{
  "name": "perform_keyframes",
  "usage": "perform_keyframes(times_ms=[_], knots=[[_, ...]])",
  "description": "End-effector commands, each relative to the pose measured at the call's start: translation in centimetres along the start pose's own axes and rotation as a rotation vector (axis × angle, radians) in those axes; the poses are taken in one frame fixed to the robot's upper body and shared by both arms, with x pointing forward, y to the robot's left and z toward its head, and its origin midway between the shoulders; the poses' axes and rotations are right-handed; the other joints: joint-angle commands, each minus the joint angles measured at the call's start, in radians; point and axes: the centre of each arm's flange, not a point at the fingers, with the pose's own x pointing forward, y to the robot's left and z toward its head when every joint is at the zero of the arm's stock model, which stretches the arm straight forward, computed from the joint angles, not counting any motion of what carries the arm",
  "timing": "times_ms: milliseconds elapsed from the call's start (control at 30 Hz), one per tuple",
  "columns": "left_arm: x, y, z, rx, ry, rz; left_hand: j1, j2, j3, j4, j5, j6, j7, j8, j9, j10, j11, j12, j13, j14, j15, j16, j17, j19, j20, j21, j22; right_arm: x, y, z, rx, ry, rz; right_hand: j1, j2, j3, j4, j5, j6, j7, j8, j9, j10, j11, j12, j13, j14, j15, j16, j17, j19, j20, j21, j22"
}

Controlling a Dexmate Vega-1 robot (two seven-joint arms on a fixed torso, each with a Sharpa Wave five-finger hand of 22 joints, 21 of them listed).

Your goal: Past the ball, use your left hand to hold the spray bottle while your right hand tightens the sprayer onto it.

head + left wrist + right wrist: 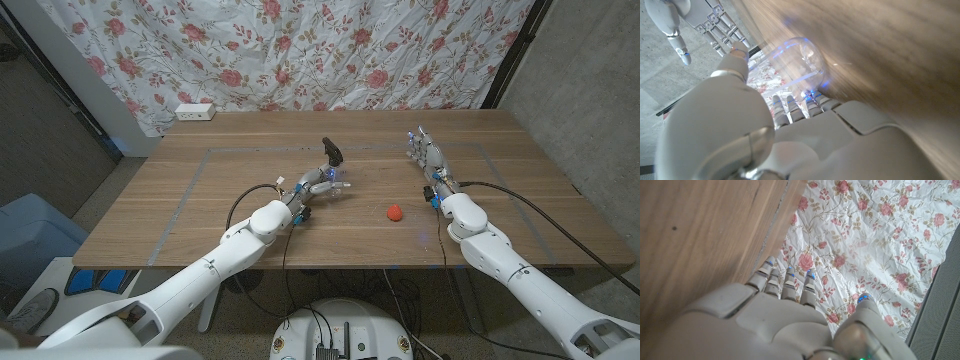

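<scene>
Bottle [333, 186] of clear plastic, near the middle of the desk [200, 200], in the open left hand [318, 186]. Its black sprayer [333, 151] stands above the hand, toward the far edge. The left wrist view shows the fingers [790, 107] extended against the clear body [797, 65], with the thumb on the opposite side.

Ball [396, 211], red, lies on the desk between the two hands, nearer the front edge than the bottle and apart from both hands.

Right hand [428, 160] is over the right part of the desk, well apart from the bottle, its fingers extended toward the far edge and holding nothing. The right wrist view shows its fingers [785, 282] straight and side by side, with the thumb set apart.

White power strip [195, 112] sits at the far left corner. Floral curtain [300, 50] hangs behind the far edge. Faint tape lines mark a rectangle on the wood.
</scene>
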Motion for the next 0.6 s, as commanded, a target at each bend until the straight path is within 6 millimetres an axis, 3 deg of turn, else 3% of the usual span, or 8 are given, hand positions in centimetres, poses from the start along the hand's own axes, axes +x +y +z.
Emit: perform_keyframes(times_ms=[33, 467, 600], knots=[[-0.37, 0.84, 0.13, 0.018, 0.001, -0.013, 0.004, -0.019, -0.008, -0.001, -0.004, -0.036, 0.005, -0.006, 0.002, -0.022, 0.000, -0.001, 0.000, -0.019, -0.029, 0.001, 0.005, -0.009, -0.006, 0.001, 0.003, -0.40, 0.02, -0.15, -0.006, 0.006, -0.007, 0.013, -0.004, 0.002, -0.005, -0.002, 0.005, -0.008, 0.007, 0.000, -0.005, 0.001, 0.005, 0.001, 0.001, 0.008, 0.004, 0.002, 0.002, 0.006, 0.006, 0.001], [-0.80, 1.31, 0.30, 0.027, 0.003, -0.030, 0.011, -0.038, -0.015, 0.004, 0.001, -0.164, 0.023, -0.008, 0.001, -0.113, 0.026, -0.004, 0.000, -0.090, -0.011, -0.002, 0.006, -0.051, -0.013, -0.001, 0.004, -1.05, -0.16, -0.28, -0.014, 0.007, -0.018, 0.011, -0.003, 0.003, -0.006, -0.002, 0.008, -0.013, 0.007, 0.000, -0.007, 0.003, 0.006, 0.002, -0.003, 0.016, 0.005, 0.003, 0.000, 0.009, 0.006, 0.001], [-0.99, 1.58, 0.73, 0.032, -0.006, -0.035, 0.008, -0.042, -0.018, 0.007, 0.001, -0.180, 0.031, -0.005, 0.001, -0.130, 0.026, -0.003, 0.000, -0.105, -0.002, -0.001, 0.006, -0.075, -0.036, -0.006, 0.003, -1.11, -0.31, -0.29, -0.010, 0.004, -0.018, 0.006, -0.002, 0.001, -0.005, -0.003, -0.003, -0.017, 0.002, 0.000, -0.018, 0.003, 0.003, 0.002, -0.011, 0.017, 0.004, 0.004, -0.006, 0.011, 0.005, 0.001]])
